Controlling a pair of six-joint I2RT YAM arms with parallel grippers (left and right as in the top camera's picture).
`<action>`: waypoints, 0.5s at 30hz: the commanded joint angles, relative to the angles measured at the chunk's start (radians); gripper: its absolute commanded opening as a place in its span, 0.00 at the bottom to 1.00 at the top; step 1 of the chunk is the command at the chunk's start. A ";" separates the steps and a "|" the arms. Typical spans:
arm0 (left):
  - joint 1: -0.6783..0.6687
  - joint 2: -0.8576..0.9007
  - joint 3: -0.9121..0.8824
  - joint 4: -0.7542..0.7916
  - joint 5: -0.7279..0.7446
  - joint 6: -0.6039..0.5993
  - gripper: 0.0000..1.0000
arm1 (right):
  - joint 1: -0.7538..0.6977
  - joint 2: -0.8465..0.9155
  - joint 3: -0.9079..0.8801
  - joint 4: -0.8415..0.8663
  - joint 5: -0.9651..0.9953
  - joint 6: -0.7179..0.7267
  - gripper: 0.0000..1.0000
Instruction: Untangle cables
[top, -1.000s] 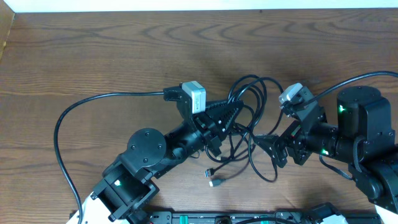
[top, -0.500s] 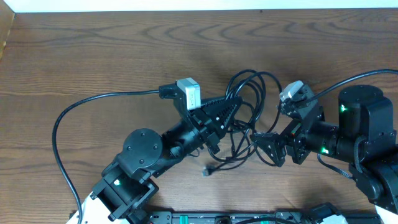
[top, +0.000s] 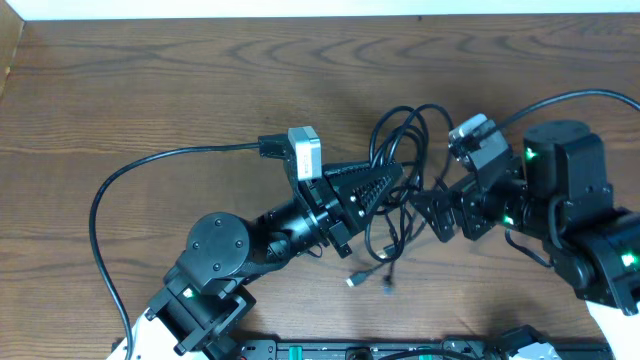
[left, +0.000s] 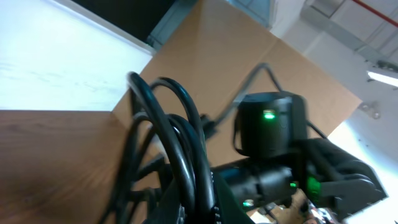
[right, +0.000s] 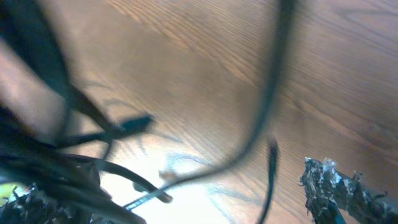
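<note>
cables (top: 408, 125) bunch mid-table, pinched in the clamped left gripper (top: 392, 178), its arm stretching from the near edge toward far right; right gripper (top: 433, 212), spread wide, points left beside them.

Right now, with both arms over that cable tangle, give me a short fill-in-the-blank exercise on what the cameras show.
1. The left gripper is ___ on the cables.
2. The right gripper has its jaws ___, holding nothing.
3. The cables are all ___ in colour.
4. The table under them has a ___ grain.

Missing words: shut; open; black; wood.
</note>
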 joint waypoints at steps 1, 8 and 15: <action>0.004 -0.019 0.013 0.027 0.051 -0.018 0.08 | 0.002 0.021 -0.002 0.000 0.073 0.028 0.99; 0.004 -0.019 0.012 0.027 0.050 -0.006 0.08 | 0.002 0.024 -0.002 -0.023 0.054 0.013 0.99; 0.004 -0.017 0.012 -0.048 -0.011 0.133 0.08 | 0.002 -0.003 -0.001 -0.013 -0.108 -0.033 0.99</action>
